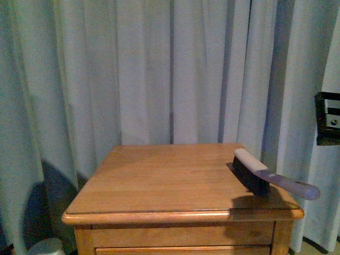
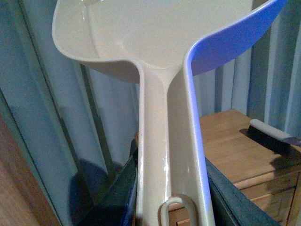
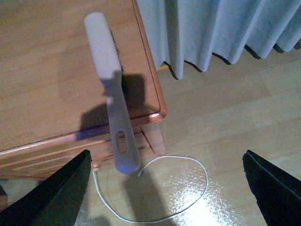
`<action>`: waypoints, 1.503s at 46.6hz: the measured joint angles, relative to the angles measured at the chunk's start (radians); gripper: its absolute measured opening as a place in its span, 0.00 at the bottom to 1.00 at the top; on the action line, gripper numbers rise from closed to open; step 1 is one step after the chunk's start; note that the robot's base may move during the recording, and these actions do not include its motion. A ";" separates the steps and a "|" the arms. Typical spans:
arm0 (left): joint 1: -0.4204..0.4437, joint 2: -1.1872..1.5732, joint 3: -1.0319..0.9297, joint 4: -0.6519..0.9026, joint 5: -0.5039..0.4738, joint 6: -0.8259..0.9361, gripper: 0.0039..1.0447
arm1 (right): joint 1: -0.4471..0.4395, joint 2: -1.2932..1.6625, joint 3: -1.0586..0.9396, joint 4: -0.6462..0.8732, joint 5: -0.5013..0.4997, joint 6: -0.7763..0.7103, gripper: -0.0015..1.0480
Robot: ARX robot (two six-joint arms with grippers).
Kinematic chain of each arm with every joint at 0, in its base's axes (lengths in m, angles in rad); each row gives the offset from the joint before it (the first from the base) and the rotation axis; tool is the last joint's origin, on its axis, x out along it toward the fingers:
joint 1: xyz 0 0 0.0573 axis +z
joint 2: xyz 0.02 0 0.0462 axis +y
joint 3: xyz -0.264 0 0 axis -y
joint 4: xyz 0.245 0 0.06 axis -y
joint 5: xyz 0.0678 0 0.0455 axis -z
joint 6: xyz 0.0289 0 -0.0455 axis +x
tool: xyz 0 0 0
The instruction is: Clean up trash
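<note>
Many folds of grey curtain (image 1: 170, 69) hang behind the wooden counter (image 1: 159, 186), whose lower half is cut off. We see only part of the beige dustpan (image 2: 164, 47), its bowl cropped. The left tool (image 2: 171, 165) is pinching its long handle. A hand brush (image 1: 257, 172) lies at the counter's right edge, handle overhanging. The right tool (image 3: 167, 153) is spread wide above it. We cannot make out the trash, so its place and axis stay unknown.

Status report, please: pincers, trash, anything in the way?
Left pincer shut on dustpan. Right pincer open, empty, near brush whose handle overhangs table edge. Trash not visible in any view.
</note>
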 joint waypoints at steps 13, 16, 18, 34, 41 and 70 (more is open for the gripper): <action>0.000 0.000 0.000 0.000 0.000 0.000 0.27 | -0.002 0.269 0.184 -0.091 -0.039 -0.032 0.93; 0.000 0.000 0.000 0.000 0.000 0.000 0.27 | -0.002 0.316 0.208 -0.082 -0.043 -0.039 0.93; 0.000 0.000 0.000 0.000 0.000 0.000 0.27 | 0.000 0.341 0.222 -0.074 -0.046 -0.042 0.93; 0.000 0.000 0.000 0.000 0.000 0.000 0.27 | 0.037 0.480 0.324 -0.039 -0.043 -0.045 0.93; 0.000 0.000 0.000 0.000 0.000 0.000 0.27 | 0.039 0.529 0.343 -0.028 -0.042 -0.045 0.93; 0.000 0.000 0.000 0.000 0.000 0.000 0.27 | 0.046 0.574 0.345 0.001 -0.061 -0.037 0.42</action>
